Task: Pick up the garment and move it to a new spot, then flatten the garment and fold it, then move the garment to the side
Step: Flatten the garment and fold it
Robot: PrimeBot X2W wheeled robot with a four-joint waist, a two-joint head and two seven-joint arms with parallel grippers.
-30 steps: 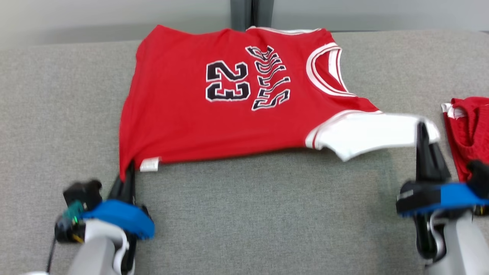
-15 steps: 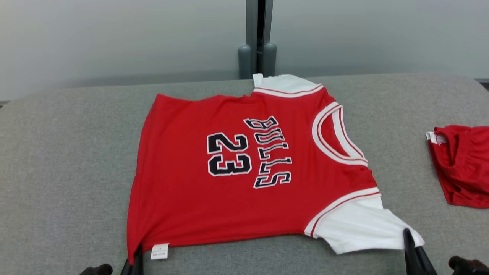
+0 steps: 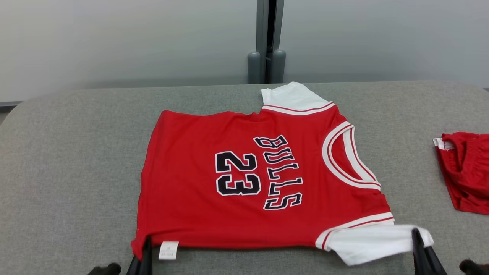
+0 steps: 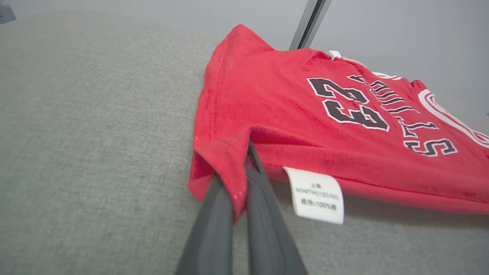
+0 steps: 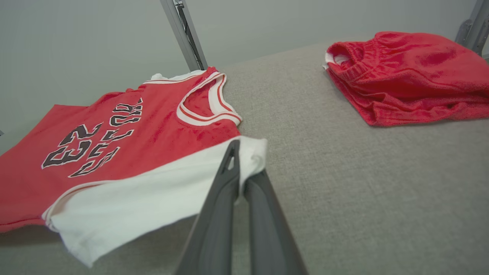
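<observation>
A test bay, more lab or office than home, is suggested here: a wide work table (image 3: 68, 152) covered in grey felt is set against plain pale partition panels (image 3: 133, 38), and these are joined by a grey metal post (image 3: 269, 34) flanked by two rounded fittings.

My left gripper (image 3: 145, 252) rises at the lower left of the head view, its two long dark fingers (image 4: 214, 214) pressed together and pinching the near hem corner of the garment (image 3: 191, 214), with cloth draped over one finger. My right gripper (image 3: 417, 244) rises at the lower right, its fingers (image 5: 217, 214) also closed and clamped on the garment's white sleeve edge. Both grippers point forward, away from my body, well apart from each other.
</observation>
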